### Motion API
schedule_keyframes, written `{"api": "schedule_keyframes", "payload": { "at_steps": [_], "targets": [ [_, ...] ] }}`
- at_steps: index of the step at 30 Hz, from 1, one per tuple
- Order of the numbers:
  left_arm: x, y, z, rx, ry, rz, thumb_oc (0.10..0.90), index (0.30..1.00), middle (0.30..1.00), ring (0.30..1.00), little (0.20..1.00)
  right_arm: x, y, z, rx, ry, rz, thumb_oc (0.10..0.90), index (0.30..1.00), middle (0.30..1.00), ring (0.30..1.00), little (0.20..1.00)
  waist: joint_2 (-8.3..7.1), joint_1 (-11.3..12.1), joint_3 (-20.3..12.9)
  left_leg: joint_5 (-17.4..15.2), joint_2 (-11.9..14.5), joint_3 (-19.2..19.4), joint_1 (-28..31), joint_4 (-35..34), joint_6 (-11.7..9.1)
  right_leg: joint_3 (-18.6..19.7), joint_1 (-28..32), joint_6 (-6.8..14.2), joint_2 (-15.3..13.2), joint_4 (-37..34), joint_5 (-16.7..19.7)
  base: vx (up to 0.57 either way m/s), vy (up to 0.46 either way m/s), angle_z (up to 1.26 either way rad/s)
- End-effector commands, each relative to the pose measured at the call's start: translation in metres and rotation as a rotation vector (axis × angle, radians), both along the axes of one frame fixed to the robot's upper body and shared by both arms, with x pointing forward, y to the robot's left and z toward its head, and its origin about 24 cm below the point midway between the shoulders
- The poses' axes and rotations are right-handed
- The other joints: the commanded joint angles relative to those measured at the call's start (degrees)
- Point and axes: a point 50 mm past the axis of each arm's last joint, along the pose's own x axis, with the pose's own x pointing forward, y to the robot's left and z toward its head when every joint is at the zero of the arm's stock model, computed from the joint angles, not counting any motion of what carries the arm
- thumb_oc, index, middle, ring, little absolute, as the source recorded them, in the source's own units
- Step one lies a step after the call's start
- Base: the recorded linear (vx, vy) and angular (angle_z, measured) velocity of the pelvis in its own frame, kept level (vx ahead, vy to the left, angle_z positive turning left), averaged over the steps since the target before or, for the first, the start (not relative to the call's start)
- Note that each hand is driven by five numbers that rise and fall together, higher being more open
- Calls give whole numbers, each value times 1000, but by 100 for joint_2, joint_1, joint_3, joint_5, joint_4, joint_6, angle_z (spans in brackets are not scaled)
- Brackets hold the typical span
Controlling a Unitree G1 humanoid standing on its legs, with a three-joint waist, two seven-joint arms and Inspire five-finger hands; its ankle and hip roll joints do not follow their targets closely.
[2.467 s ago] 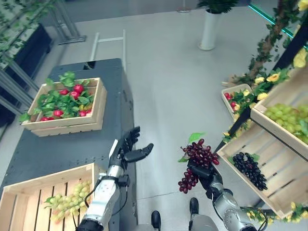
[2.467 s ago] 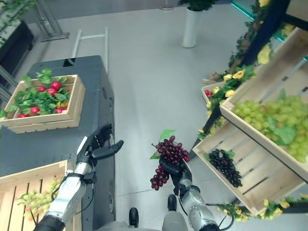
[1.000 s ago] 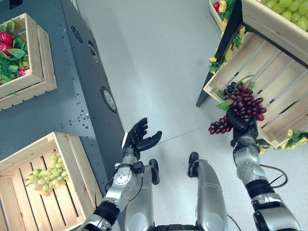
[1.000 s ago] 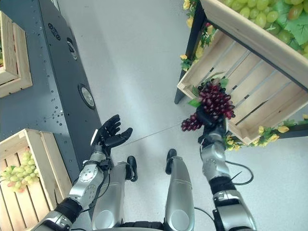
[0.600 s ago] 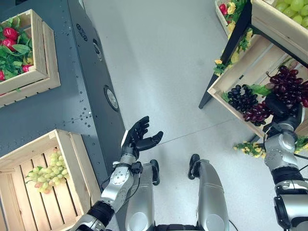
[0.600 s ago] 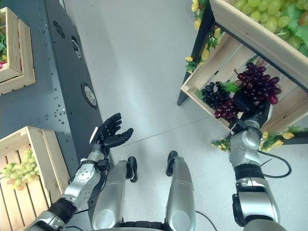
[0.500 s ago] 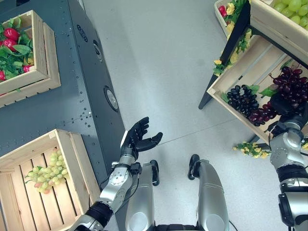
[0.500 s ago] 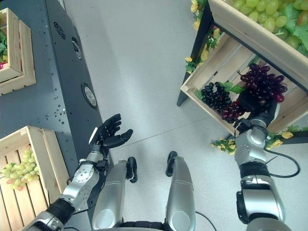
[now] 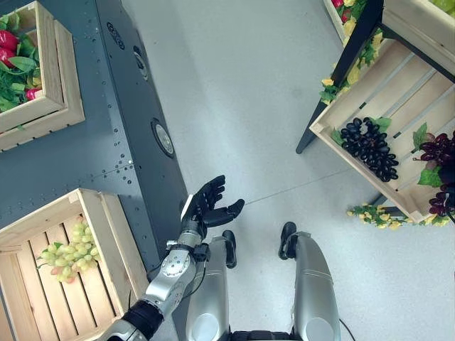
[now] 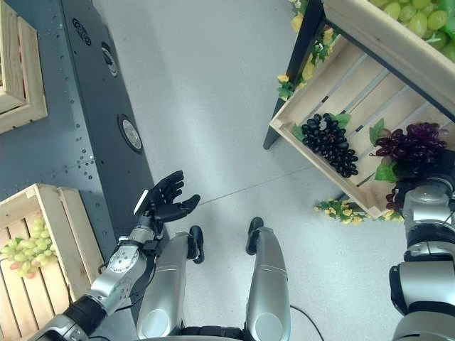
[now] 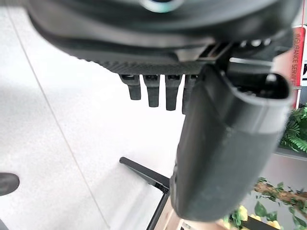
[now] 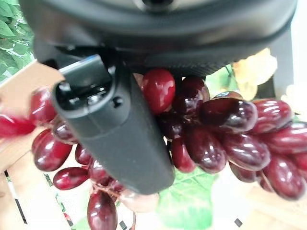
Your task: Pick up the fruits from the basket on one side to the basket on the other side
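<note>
My right hand (image 10: 432, 172) is shut on a bunch of dark red grapes (image 10: 412, 144) with a green leaf. It holds them over the right end of the slanted lower wooden crate (image 10: 334, 89) on the shelf at the right. In the right wrist view the thumb (image 12: 115, 129) lies across the red grapes (image 12: 225, 129). A bunch of black grapes (image 10: 328, 142) lies in the same crate, further left. My left hand (image 9: 206, 206) hangs open and holds nothing, palm facing right beside the dark table (image 9: 106, 142); its fingers (image 11: 153, 88) are straight.
A wooden crate (image 9: 106, 234) on the dark table holds green grapes (image 9: 67, 249). Another crate (image 9: 53, 106) behind it holds red fruit among leaves. The shelf's upper crate (image 10: 370, 35) carries green grapes (image 10: 419, 18). Yellow flowers trim the shelf's black leg (image 10: 302, 78).
My right hand has carried the red grapes further right and down over the lower shelf crate. The view has shifted a little. The left hand has stayed open but moved down and sideways.
</note>
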Motion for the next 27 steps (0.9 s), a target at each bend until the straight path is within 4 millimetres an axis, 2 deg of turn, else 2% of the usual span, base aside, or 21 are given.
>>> {"api": "schedule_keyframes", "payload": {
  "at_steps": [1,9,14,17,25,27],
  "targets": [
    [-1,-2,35,-62,-166,-37,800,900,900,900,900,-16,-23,85,-275,-175,-108,800,900,900,900,900,-117,111,-80,-255,-263,320,205,217,539,-94,695,-211,82,20,-152,0,0,0],
    [-1,-3,37,-60,-167,-57,800,900,900,900,900,-8,-13,95,-305,-239,-81,800,900,900,900,900,-100,132,-80,-273,-293,351,255,91,563,-105,709,-177,43,-61,-116,0,0,0],
    [-3,-4,35,-66,-162,-64,800,900,900,900,900,-1,-1,108,-280,-370,-13,800,900,900,900,900,-93,130,-80,-275,-303,361,295,47,558,-99,731,-181,39,-80,-125,0,0,0],
    [-3,-5,34,-72,-160,-68,800,900,900,900,900,4,6,114,-290,-390,26,800,900,900,900,900,-87,129,-80,-278,-321,367,322,28,559,-95,739,-179,28,-87,-126,0,0,0],
    [-2,-7,34,-76,-172,-66,800,900,900,900,900,11,13,108,-266,-396,70,800,900,900,900,900,-91,113,-80,-312,-323,425,499,-46,566,-65,875,-175,7,-157,-117,-6,26,1],
    [-3,-7,34,-75,-177,-69,800,900,900,900,900,15,21,105,-240,-441,125,800,900,900,900,900,-98,99,-80,-303,-312,463,654,-121,552,-56,1023,-169,-1,-240,-112,-4,46,1]
  ]
}}
